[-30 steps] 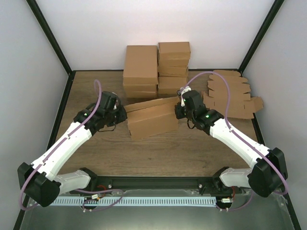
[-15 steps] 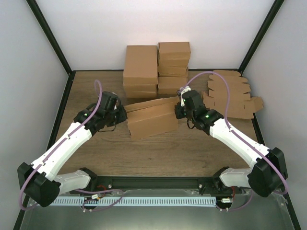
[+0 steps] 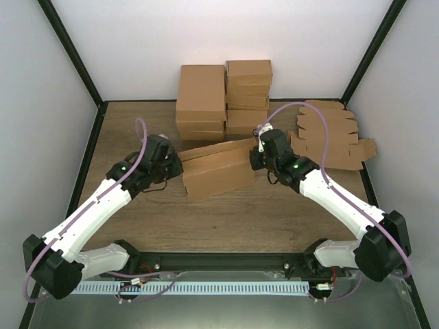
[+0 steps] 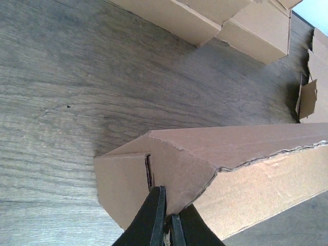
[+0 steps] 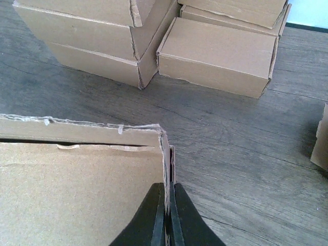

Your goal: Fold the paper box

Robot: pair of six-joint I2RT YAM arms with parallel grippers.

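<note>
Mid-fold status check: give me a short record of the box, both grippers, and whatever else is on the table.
box: partly folded, held up above the middle of the table, between the arms
left gripper: shut on the box's left end
right gripper: shut on the edge of the box's right end wall
fold: unfinished; a seam gapes at the left end
back: folded boxes, stacked
right rear: blanks, flat, piled

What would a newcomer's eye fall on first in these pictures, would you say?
The half-folded paper box sits at the centre, gripped at both ends: the left pincer is shut on its left end, the right pincer on its right edge. Behind it stand stacks of closed boxes, with flat blanks at the far right.
</note>
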